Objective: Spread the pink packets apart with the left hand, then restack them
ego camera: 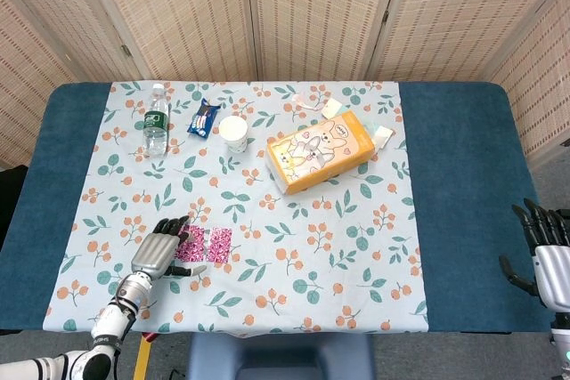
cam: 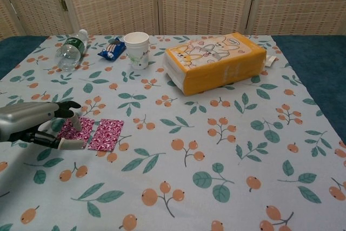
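Left hand [cam: 38,125] covers one pink packet [cam: 73,131]; the other packet [cam: 106,134] lies just beside.

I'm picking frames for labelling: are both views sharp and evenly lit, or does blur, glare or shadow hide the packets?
Head view: sharp, even light, no glare; packets are small but clear, the left one partly under the left hand. Chest view: sharp in the middle, the hand slightly soft at the frame edge, with a faint shadow below it; both packets readable.

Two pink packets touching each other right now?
Apart. Chest view shows a strip of tablecloth between the left pink packet and the right pink packet.
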`<state>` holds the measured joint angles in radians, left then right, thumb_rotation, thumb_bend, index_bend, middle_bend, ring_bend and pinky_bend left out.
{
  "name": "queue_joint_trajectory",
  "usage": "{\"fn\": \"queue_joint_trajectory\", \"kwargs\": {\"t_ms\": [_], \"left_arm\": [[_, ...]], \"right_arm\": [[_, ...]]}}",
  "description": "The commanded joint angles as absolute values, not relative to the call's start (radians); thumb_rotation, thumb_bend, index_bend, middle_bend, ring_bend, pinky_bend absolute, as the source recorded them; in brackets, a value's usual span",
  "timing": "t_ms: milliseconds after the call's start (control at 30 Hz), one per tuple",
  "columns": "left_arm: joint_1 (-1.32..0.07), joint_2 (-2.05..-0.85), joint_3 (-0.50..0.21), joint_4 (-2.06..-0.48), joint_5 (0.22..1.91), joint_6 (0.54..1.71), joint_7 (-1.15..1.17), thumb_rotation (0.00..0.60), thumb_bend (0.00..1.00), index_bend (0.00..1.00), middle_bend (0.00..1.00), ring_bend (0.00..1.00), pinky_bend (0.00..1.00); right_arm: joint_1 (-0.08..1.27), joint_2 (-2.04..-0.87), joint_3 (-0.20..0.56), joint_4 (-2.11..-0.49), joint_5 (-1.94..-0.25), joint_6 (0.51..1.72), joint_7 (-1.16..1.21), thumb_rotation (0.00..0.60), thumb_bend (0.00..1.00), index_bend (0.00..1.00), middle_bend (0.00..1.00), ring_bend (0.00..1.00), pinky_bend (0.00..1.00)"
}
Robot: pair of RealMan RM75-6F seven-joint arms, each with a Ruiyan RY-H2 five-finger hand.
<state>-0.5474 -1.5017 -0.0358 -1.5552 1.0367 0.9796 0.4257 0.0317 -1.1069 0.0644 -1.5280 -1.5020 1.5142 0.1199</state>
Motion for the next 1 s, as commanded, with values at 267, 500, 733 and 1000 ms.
{"fn": "queue_joint_trajectory", "kwargs": {"t_ms": [267, 500, 733, 1000], "left_arm": [[-0.499, -1.477, 0.012, -1.608, 1.068, 1.032, 0.421, 0.209, 0.15, 0.32, 0.01, 0.00, 0.00], [-0.464, -1.450, 0.053, -1.656, 1.104, 1.061, 0.422, 0.207, 0.15, 0.33, 0.01, 0.00, 0.00], [-0.442, -1.432, 0.079, -1.693, 1.133, 1.082, 0.429, 0.208, 0.15, 0.34, 0.01, 0.00, 0.00], [-0.402, -1.401, 0.113, -1.754, 1.168, 1.120, 0.440, 0.206, 0.15, 0.34, 0.01, 0.00, 0.00]], "right_arm": [[0.030, -1.108, 0.064, -1.524, -1.503, 1.516, 0.124, 0.600, 0.39, 0.04, 0.03, 0.00, 0.00], [0.029, -1.107, 0.064, -1.522, -1.505, 1.519, 0.127, 0.600, 0.39, 0.04, 0.03, 0.00, 0.00], [0.027, -1.109, 0.063, -1.519, -1.506, 1.522, 0.130, 0.600, 0.39, 0.04, 0.03, 0.00, 0.00], [0.025, -1.110, 0.064, -1.513, -1.505, 1.525, 0.137, 0.600, 0.39, 0.04, 0.03, 0.00, 0.00]]}}
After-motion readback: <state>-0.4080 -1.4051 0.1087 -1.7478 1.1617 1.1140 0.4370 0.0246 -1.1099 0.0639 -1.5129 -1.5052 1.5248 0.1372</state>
